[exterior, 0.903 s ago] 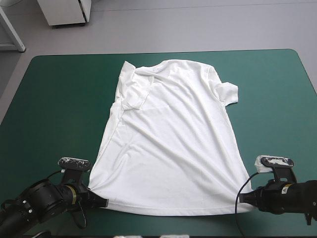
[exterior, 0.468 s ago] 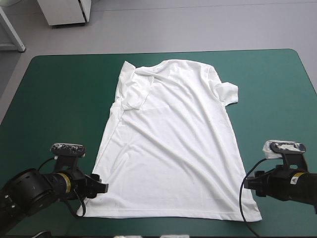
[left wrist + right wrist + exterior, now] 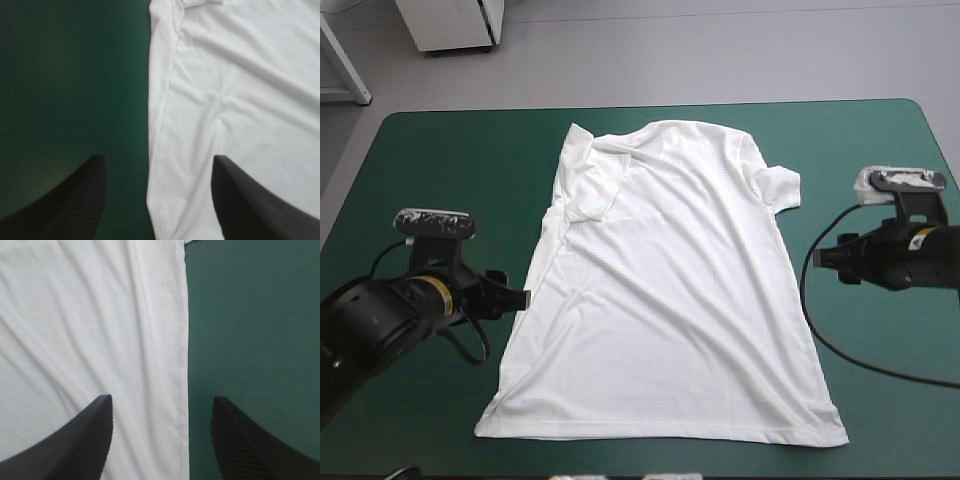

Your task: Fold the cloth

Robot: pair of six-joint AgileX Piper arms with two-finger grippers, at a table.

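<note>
The white short-sleeved T-shirt [image 3: 665, 290] lies spread flat and lightly creased. One long side edge runs ahead of the left gripper [image 3: 523, 298], in line with the gap between its parted fingers. The opposite edge lies the same way before the right gripper [image 3: 817, 258]. The sleeve on the left gripper's side is folded onto the chest.

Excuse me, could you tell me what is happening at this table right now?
Two robot arms are working on a white T-shirt, which lies spread flat on the teal-green table, collar toward the far edge. The left gripper and the right gripper are both open, each at a side edge of the shirt about midway along, with that edge well below its fingers. Neither holds the cloth, and its body is not yet folded.
</note>
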